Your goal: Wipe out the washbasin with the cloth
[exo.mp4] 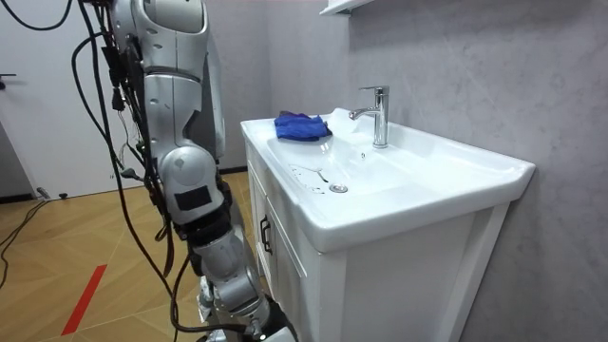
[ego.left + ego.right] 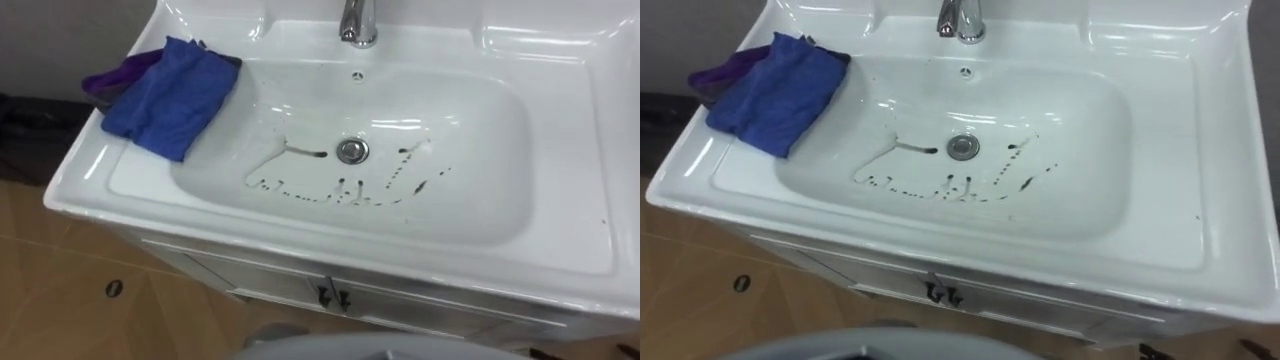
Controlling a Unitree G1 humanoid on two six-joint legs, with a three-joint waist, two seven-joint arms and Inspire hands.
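The white basin [image 2: 560, 270] lies right below me. Dark scribbled marks [image 2: 330, 185] run across its bowl to the left, right and front of the metal drain [image 2: 351, 150]. A crumpled blue cloth [image 2: 170, 95] rests on the basin's back left rim, overhanging the bowl's edge, with a purple piece [image 2: 115, 78] under it. In the room view I stand upright at the basin's front, the cloth [image 1: 300, 126] at its far end. My right arm hangs beside the cabinet, and my right hand [image 1: 255, 331] is cut off at the bottom edge.
A chrome tap [image 2: 357, 22] stands at the middle of the back rim. Below the basin is a white cabinet with dark door handles [image 2: 333, 296]. Wooden floor [image 2: 60, 300] lies to the left, and a grey wall [image 1: 446, 66] is behind the basin.
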